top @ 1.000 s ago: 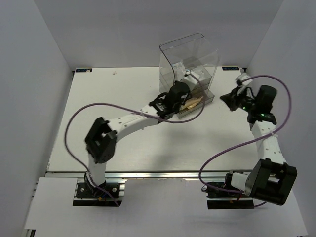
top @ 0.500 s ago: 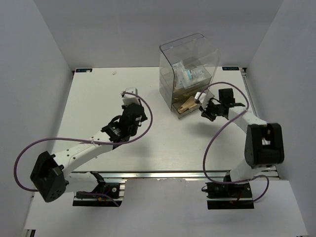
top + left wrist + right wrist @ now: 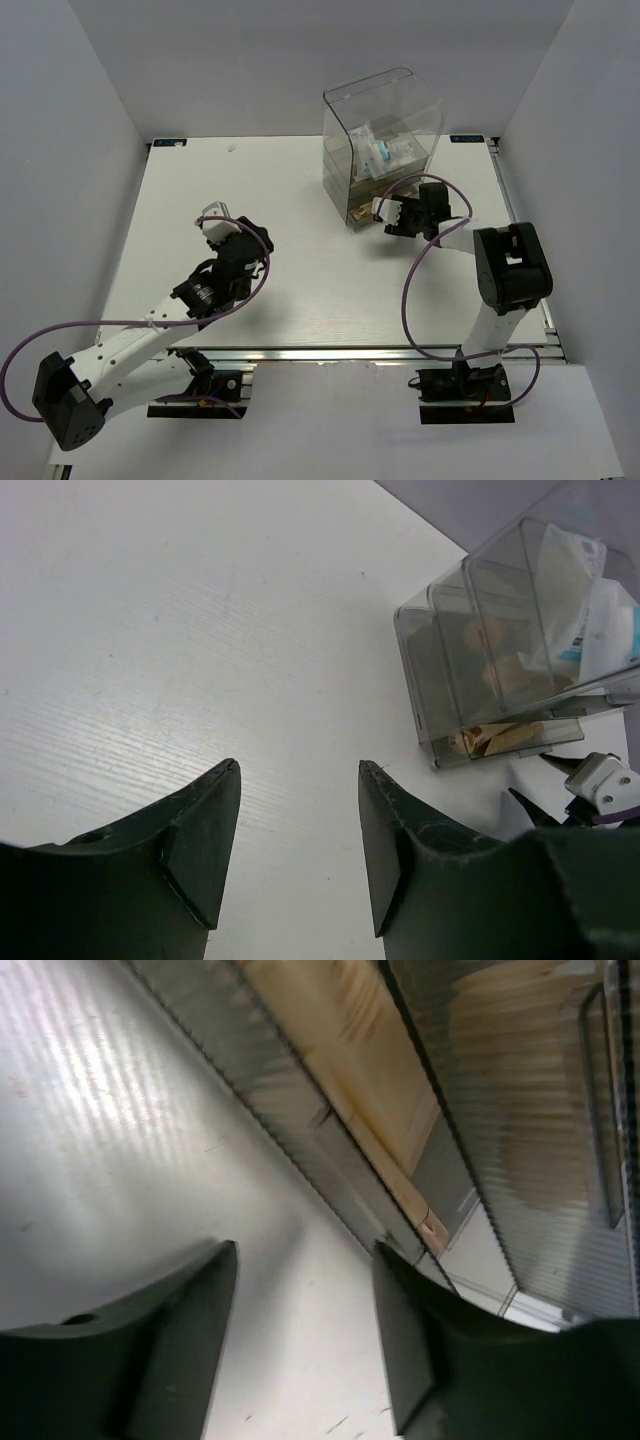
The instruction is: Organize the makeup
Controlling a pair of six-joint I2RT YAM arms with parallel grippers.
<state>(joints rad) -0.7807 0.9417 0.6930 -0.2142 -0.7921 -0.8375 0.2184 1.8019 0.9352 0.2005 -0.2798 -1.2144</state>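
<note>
The makeup sits inside the clear drawer box (image 3: pixel 382 140) at the back right of the table. A clear packet with white-blue contents (image 3: pixel 385 150) lies in an upper level. Peach sponges (image 3: pixel 497 670) show behind the smoky wall, and a beige tube (image 3: pixel 500 738) lies in the bottom drawer. My left gripper (image 3: pixel 298 765) is open over bare table, well to the left of the box. My right gripper (image 3: pixel 305 1247) is open and empty just in front of the bottom drawer, where the beige tube (image 3: pixel 350 1090) fills the view.
White walls close in the table (image 3: pixel 250 190) at the left, back and right. My right gripper (image 3: pixel 390 214) and its purple cable (image 3: pixel 420 260) lie close to the box's front. My left gripper (image 3: pixel 214 217) hangs over the table's left middle.
Both grippers went from shut to open. My left arm drew back from the box toward the near left. My right gripper moved in to the front of the bottom drawer.
</note>
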